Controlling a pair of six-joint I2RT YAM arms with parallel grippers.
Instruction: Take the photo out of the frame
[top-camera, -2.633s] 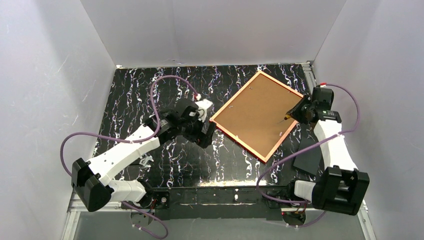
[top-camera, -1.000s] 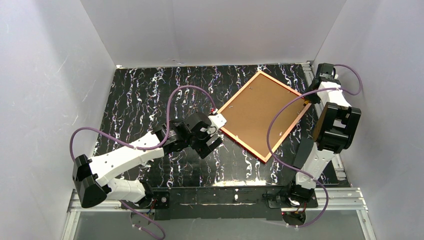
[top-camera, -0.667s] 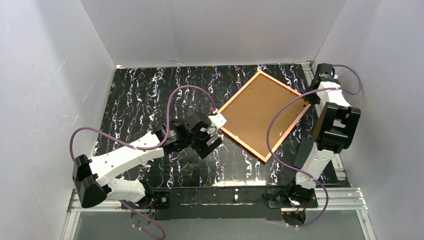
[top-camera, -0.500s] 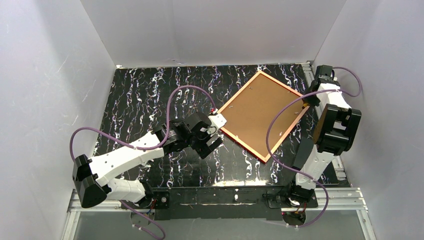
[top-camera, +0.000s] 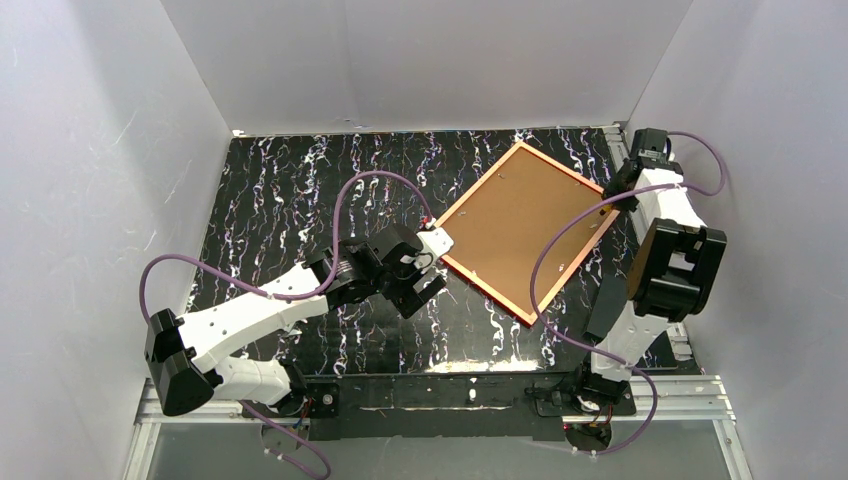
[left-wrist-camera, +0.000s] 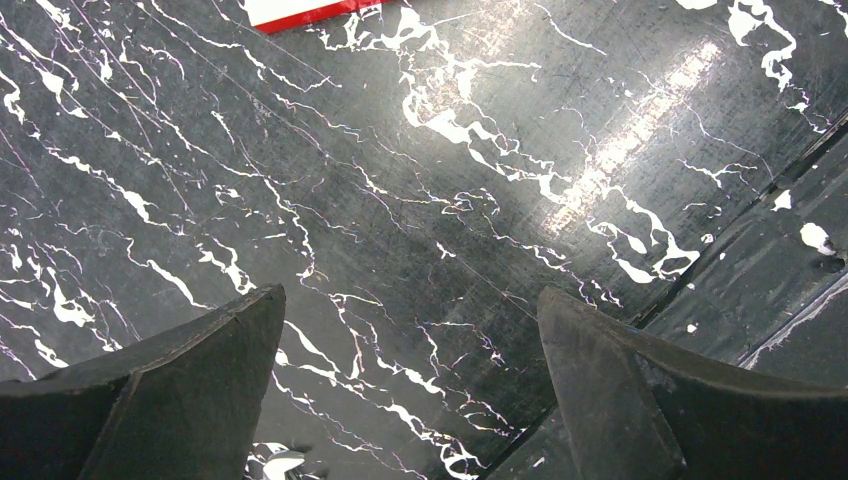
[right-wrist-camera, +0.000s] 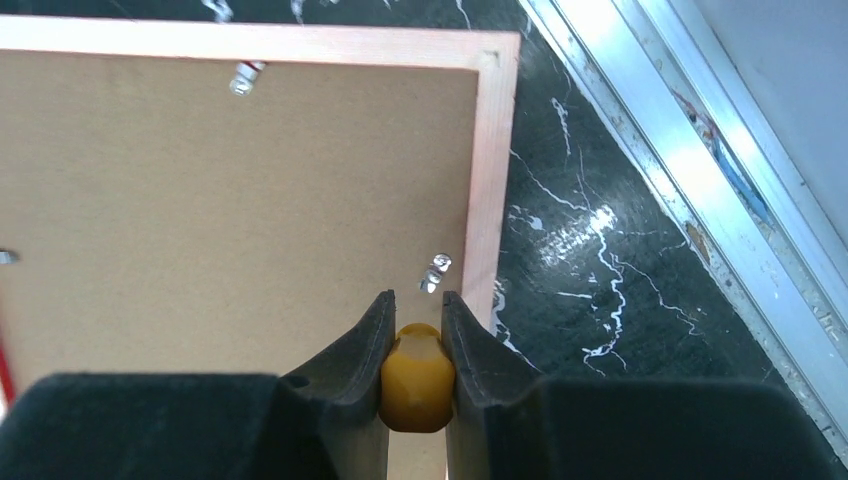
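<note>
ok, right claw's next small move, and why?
Probably ease the right claw forward so its gripped yellow object meets the metal tab just ahead: that tab sits on the backing board by the frame rim, likely pinning it in.

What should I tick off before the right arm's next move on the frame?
1. Frame face down, backing board up: ok.
2. Right gripper shut on yellow object: ok.
3. Object's tip on the tab ahead: cannot tell, tip hidden.
4. Left gripper open and empty: ok.
5. Left gripper steadying frame: not ok, it hovers over the table beside the frame's corner.
6. Photo loose: cannot tell, hidden under the board.
</note>
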